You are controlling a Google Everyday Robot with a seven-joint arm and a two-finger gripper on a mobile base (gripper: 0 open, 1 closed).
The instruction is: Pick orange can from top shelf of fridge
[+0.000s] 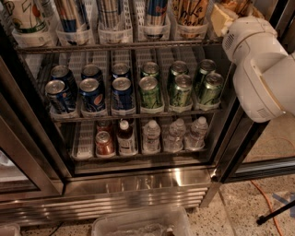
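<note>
Fridge: blue cans left, green cans right on middle rack. Top shelf carries tall cans in lanes; orange can stands in its second lane from the right, top cropped. Pincer just right of it, on white arm; open or closed, cannot tell.

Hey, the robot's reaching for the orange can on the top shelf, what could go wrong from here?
The orange can stands close beside a blue can; the hand, at the top right next to it, might knock that neighbour.
The bulky arm is near the door frame and could bump it.
The orange can's top is cut off from view, so a grip cannot be checked.
</note>
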